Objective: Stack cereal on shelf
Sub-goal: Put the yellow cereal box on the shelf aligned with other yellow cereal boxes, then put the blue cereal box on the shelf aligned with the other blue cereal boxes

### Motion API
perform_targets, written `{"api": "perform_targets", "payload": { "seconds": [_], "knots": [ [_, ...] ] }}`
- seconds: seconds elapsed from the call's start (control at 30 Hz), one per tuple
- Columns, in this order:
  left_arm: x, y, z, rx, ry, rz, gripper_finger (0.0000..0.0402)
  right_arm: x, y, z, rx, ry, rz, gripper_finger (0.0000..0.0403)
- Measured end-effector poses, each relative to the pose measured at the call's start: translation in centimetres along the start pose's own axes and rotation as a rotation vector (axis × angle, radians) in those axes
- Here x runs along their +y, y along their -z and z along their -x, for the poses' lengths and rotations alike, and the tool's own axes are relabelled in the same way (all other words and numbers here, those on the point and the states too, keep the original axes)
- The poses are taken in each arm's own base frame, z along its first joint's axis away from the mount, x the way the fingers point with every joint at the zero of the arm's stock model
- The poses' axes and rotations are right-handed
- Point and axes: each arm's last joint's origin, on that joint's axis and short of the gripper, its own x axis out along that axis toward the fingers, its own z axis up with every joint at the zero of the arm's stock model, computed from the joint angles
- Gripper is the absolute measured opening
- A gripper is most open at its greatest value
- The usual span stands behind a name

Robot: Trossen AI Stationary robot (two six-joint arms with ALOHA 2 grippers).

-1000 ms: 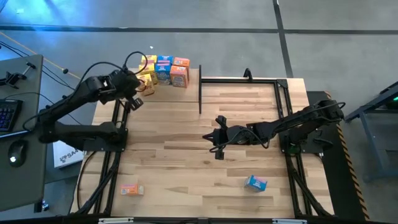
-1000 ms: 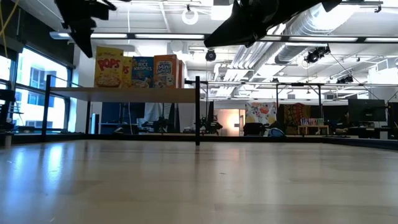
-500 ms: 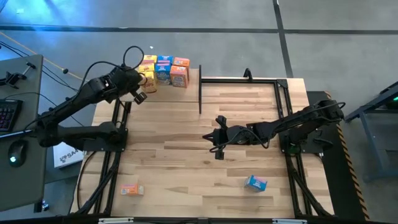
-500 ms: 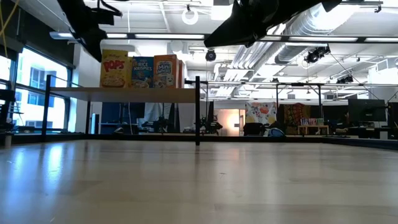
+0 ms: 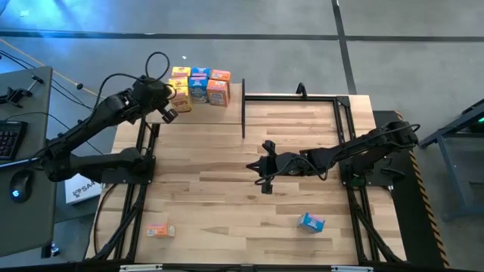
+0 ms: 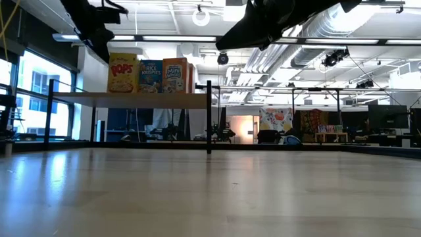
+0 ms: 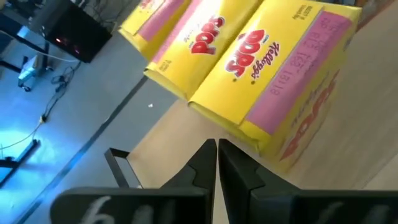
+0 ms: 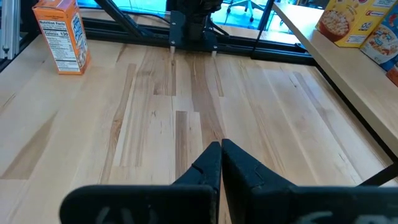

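While left end effector [image 5: 170,115] hovers beside shelf's near-left corner, fingers [image 7: 211,163] pressed together, holding nothing, tips just short of yellow cardboard Pops cereal boxes [image 7: 273,81]. Row of small yellow, blue, orange cereal boxes [image 5: 199,85] stands upright on light-wood shelf [image 6: 131,97]. Right end effector [image 5: 265,175] clamped shut, empty, above middle of plank wooden surface [image 5: 227,189]. Orange box [image 5: 159,230] and blue box [image 5: 311,221] lie on surface, well apart.
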Motion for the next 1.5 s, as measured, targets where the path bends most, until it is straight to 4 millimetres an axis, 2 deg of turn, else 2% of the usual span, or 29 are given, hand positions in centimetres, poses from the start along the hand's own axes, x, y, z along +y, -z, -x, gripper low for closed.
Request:
{"api": "perform_targets", "payload": {
  "seconds": [0.17,0.3,0.43,0.6,0.67,0.9,1.03,1.2,1.37,1.5],
  "knots": [
    [0.8,0.9,2.3,-0.091,0.005,0.066,0.0008,0.0,0.0,0.0,0.000,0.000,0.000,0.0000],
    [1.1,2.0,5.0,-0.253,0.147,0.163,0.0001,0.0,0.0,0.0,0.000,0.013,0.010,0.0000],
    [0.4,3.5,6.1,-0.461,0.309,0.227,0.0001,0.4,0.0,0.2,0.004,0.024,0.025,0.0000],
    [-1.4,5.1,5.5,-0.668,0.471,0.241,0.0000,1.8,0.9,1.3,0.116,-0.033,0.019,0.0000],
    [-2.0,5.3,5.1,-0.725,0.505,0.243,0.0000,2.2,0.9,2.5,0.173,-0.051,-0.030,0.0000],
    [-4.6,5.3,2.6,-0.746,0.593,0.217,0.0000,3.7,-0.4,7.6,0.362,-0.044,-0.271,0.0000],
    [-5.7,4.9,1.7,-0.772,0.621,0.199,0.0000,4.9,-0.1,10.1,0.524,-0.005,-0.367,0.0013],
    [-7.0,4.3,0.9,-0.825,0.647,0.193,0.0000,6.9,0.2,13.2,0.664,0.004,-0.466,0.0083],
    [-7.9,4.0,0.1,-0.790,0.668,0.171,0.0000,9.0,0.7,15.6,0.754,-0.010,-0.621,0.0196],
    [-8.5,3.8,-0.3,-0.766,0.674,0.158,0.0000,10.8,1.6,16.7,0.832,-0.013,-0.682,0.0274]
  ]
}}
